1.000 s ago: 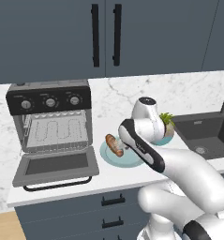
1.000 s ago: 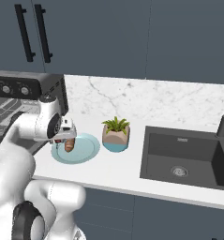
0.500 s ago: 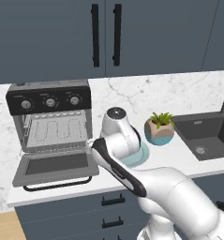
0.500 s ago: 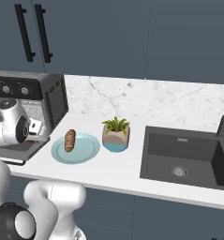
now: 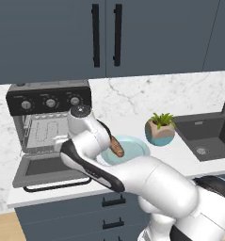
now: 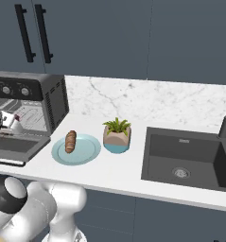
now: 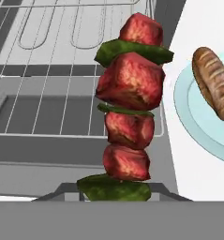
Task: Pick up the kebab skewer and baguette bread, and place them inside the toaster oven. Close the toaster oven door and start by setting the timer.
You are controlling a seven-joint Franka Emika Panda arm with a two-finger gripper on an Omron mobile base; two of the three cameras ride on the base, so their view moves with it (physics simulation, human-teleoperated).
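In the hand view my gripper [image 7: 114, 196] is shut on the lower end of the kebab skewer [image 7: 130, 101], which stands upright with red meat chunks and green slices. Behind it the toaster oven [image 7: 62, 28] is open, its wire rack [image 7: 48, 51] showing, and the toaster oven door [image 7: 43, 119] lies dropped flat below the skewer. The baguette bread [image 7: 215, 82] lies on a light blue plate [image 7: 193, 126] to the right. From the base, the oven [image 5: 48, 101], its lowered door [image 5: 41, 167] and the baguette [image 5: 116, 147] show, with my arm bent over the door's right side.
A small potted plant [image 6: 117, 134] stands right of the plate [image 6: 83, 153], and a dark sink [image 6: 185, 158] lies further right. Dark cabinet doors hang above the marble counter [image 6: 133, 177]. The oven [image 6: 31, 99] stands at the counter's left end.
My arm has swung left from the plate to the front of the open oven, carrying the skewer. The baguette stays on the plate.
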